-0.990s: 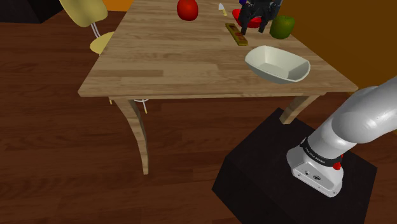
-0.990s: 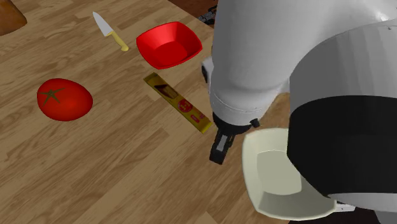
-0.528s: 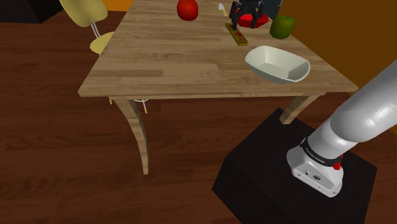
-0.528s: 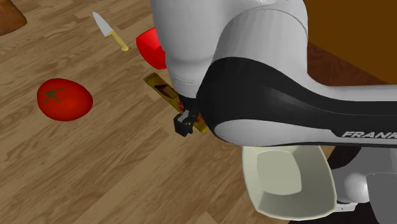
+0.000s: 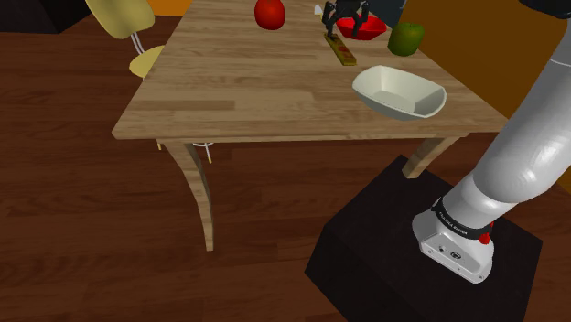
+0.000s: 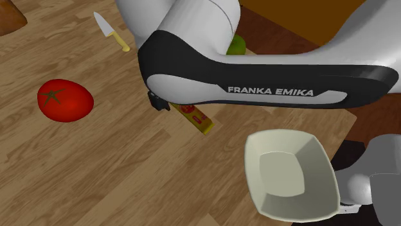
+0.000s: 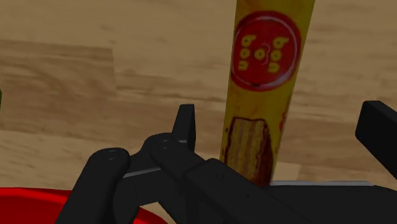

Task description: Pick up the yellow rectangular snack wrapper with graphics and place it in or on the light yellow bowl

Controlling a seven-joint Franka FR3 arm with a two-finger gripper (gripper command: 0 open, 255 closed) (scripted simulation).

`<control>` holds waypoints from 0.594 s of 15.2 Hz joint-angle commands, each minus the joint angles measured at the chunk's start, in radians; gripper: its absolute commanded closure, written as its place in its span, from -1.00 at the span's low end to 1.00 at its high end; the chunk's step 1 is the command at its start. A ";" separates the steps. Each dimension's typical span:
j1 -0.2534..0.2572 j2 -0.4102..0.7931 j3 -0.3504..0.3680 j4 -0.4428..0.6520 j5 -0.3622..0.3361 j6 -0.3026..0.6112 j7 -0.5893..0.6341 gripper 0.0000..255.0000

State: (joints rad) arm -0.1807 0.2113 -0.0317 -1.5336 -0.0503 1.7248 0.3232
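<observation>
Wrapper (image 7: 264,76) lengthwise between spread pincer (image 7: 283,124)

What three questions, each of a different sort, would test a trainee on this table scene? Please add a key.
1. True or false: the hand is shut on the snack wrapper.
2. Which utensil lies on the table? A. knife B. fork C. spoon
3. Short answer: does the snack wrapper rest on the table or in the light bowl?

Key
1. False: the hand is open, with the snack wrapper lying between its two sides.
2. A
3. On the table
</observation>
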 commanded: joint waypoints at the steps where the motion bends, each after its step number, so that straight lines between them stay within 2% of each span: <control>1: -0.005 0.033 -0.005 0.024 -0.002 0.010 0.006 -1.00; 9: -0.007 0.032 -0.007 -0.065 -0.003 0.098 0.008 -1.00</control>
State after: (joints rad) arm -0.1881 0.2430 -0.0385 -1.5934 -0.0534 1.8174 0.3298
